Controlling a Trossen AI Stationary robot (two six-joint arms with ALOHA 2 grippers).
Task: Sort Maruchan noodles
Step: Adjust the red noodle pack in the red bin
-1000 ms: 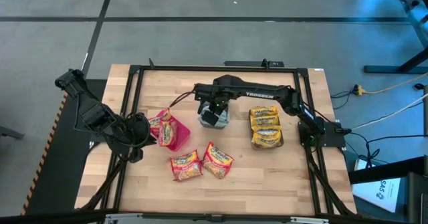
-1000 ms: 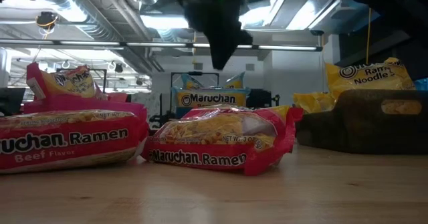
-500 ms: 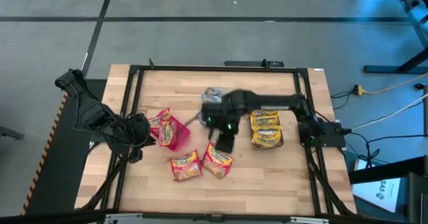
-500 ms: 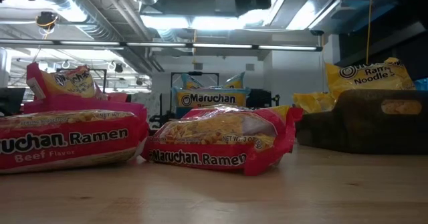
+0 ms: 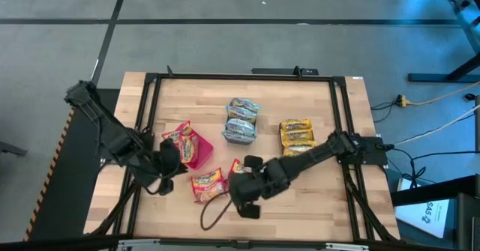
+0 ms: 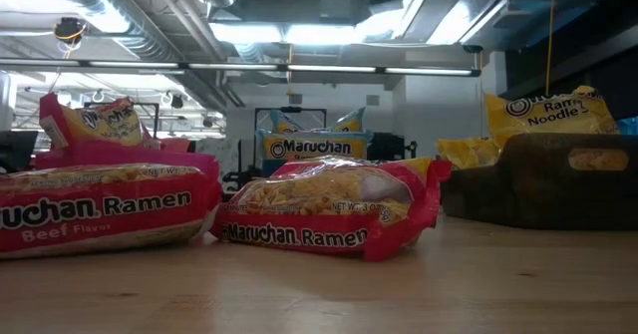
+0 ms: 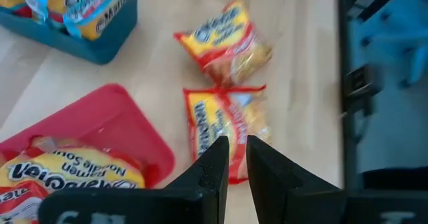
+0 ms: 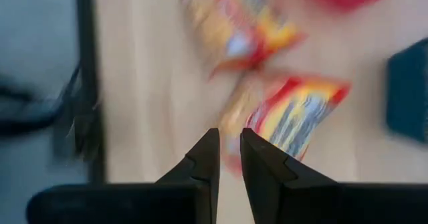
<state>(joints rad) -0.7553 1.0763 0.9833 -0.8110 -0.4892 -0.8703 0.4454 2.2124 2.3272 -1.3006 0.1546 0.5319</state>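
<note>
Two red Maruchan packets lie flat on the wood near the near edge, one (image 5: 208, 185) (image 6: 100, 212) and one (image 5: 238, 173) (image 6: 329, 212) partly under my right arm. A pink bin (image 5: 196, 150) holds two red packets (image 5: 180, 137). The teal bin (image 5: 241, 122) holds light-blue packets, and the dark brown bin (image 5: 298, 140) holds yellow ones. My right gripper (image 5: 246, 197) (image 8: 229, 150) hovers slightly open over the loose red packets (image 8: 294, 120). My left gripper (image 5: 169, 163) (image 7: 237, 158) hangs slightly open beside the pink bin (image 7: 100, 127), above a red packet (image 7: 227, 127).
A black frame (image 5: 150, 82) runs around the tabletop. A dark cable loop (image 5: 214, 213) hangs over the wood from the right gripper. Bare wood stretches along the near edge (image 5: 300, 213) and the far side (image 5: 195, 97).
My right gripper has swept quickly from above the teal bin toward the table's near edge, and now hangs over the loose red packets; it has left the low view. The blue packets in the teal bin are uncovered. My left gripper has shifted slightly toward the near edge and the right.
</note>
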